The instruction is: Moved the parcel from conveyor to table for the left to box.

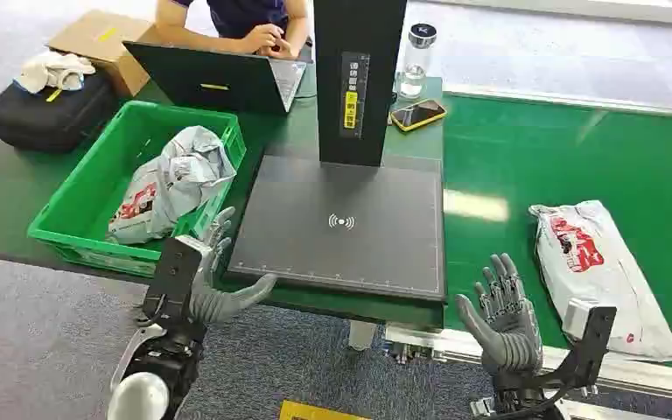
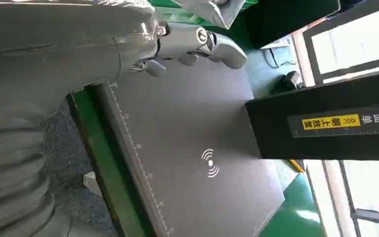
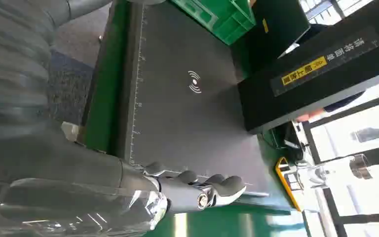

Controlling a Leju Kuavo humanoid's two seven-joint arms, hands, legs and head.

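Parcel, a white poly mailer with red print, lies flat on the green conveyor at the right of the head view, untouched and just beyond the right hand.

Going from the biggest thing down: the conveyor belt runs along the right side, meeting the green worktop that carries everything else. At the worktop's middle sits a dark scanning pad with a white wireless mark and a ruler edge, and a black upright column with a yellow label rises from its far side. To the left of the pad stands a green crate holding a crumpled grey mailer bag with red print. Behind the crate an open laptop faces a seated person whose hands are clasped near it. A black bag with a white cloth on it and a cardboard box lie at the far left. A clear bottle and a phone in a yellow case stand beside the column.

The left hand hovers at the pad's near left corner beside the crate, fingers spread and holding nothing. The right hand is raised at the conveyor's near edge, fingers spread upward, empty.
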